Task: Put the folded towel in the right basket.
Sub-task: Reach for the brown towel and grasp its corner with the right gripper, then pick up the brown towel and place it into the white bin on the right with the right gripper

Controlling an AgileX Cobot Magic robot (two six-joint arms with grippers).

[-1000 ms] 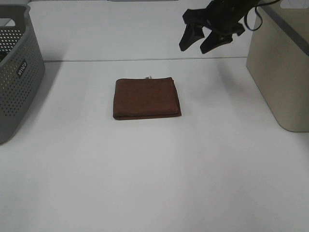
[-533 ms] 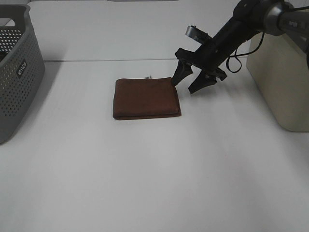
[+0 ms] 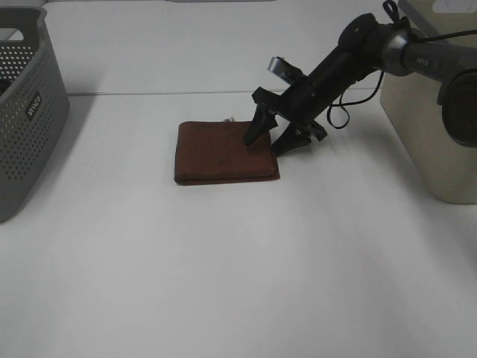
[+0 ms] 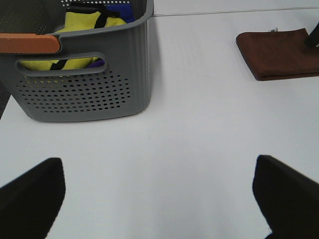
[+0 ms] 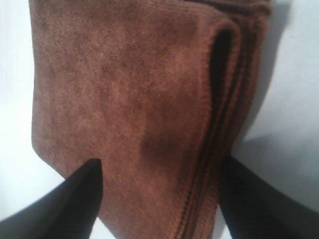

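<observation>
The folded brown towel [image 3: 223, 152] lies flat on the white table; it also shows in the left wrist view [image 4: 276, 46] and fills the right wrist view [image 5: 129, 104]. My right gripper [image 3: 267, 142] is open and straddles the towel's right edge, one finger over the towel top, the other beside the edge on the table. In the right wrist view its fingertips [image 5: 79, 199] frame the folded edge. The beige right basket [image 3: 440, 97] stands at the right. My left gripper [image 4: 159, 199] is open and empty, away from the towel.
A grey perforated basket [image 3: 26, 112] stands at the left, holding yellow and blue cloth [image 4: 84, 25] in the left wrist view. The table's back edge runs behind the towel.
My right gripper came down from high near the right basket, moved left, and now has its open fingers at the towel's right edge. The towel has not moved.
</observation>
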